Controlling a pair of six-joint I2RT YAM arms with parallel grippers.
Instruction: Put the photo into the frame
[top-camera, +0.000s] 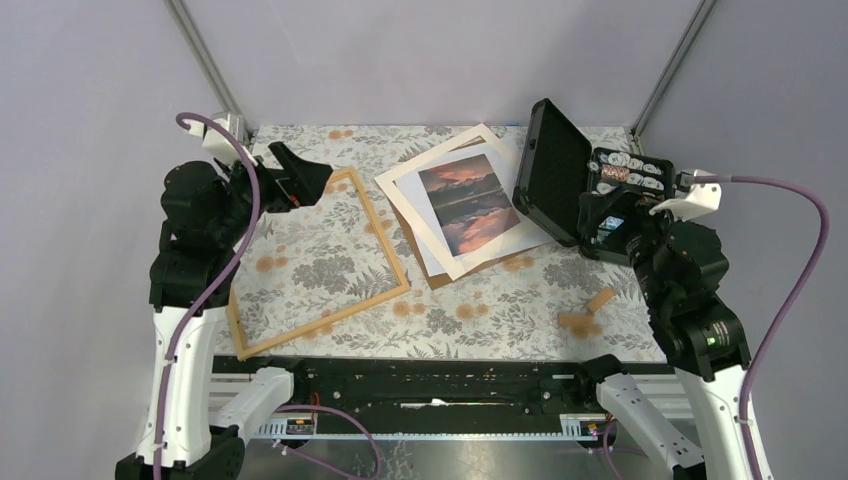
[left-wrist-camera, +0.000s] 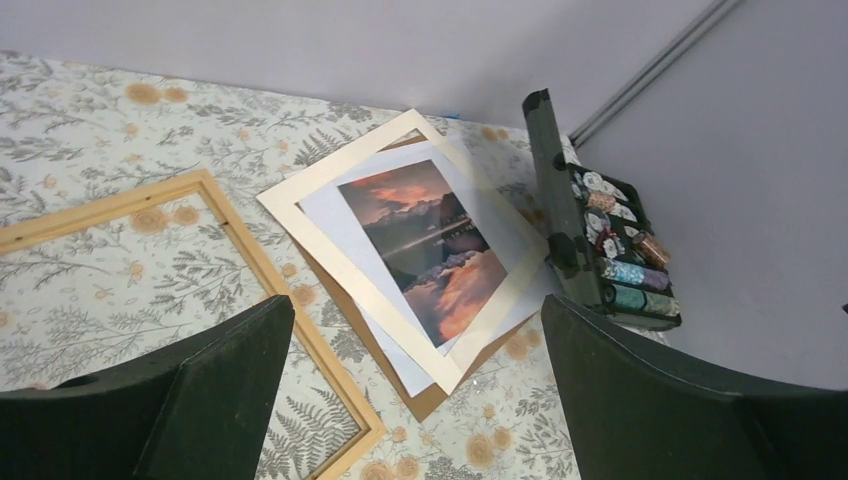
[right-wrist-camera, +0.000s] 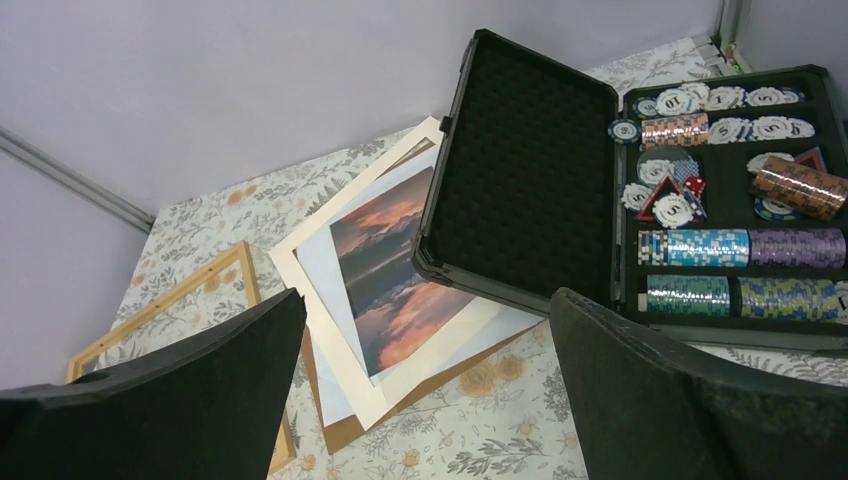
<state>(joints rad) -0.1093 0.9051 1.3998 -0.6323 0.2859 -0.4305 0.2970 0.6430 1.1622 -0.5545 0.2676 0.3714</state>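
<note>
Your left gripper (left-wrist-camera: 416, 300) and right gripper (right-wrist-camera: 422, 300) are both hovering spread wide, gripping nothing. The photo (top-camera: 470, 203) is lying stacked with a cream mat (left-wrist-camera: 335, 165), just beside the frame (top-camera: 380, 232) at its three o'clock, apparently staged flat for pickup.

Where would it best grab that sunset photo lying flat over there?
Probably the white border at the photo's near-left corner, which seems to poke out past the cream mat. It lies flat and thin, so the left gripper should come in low from the frame's side; the open black case crowds the other edge.
</note>
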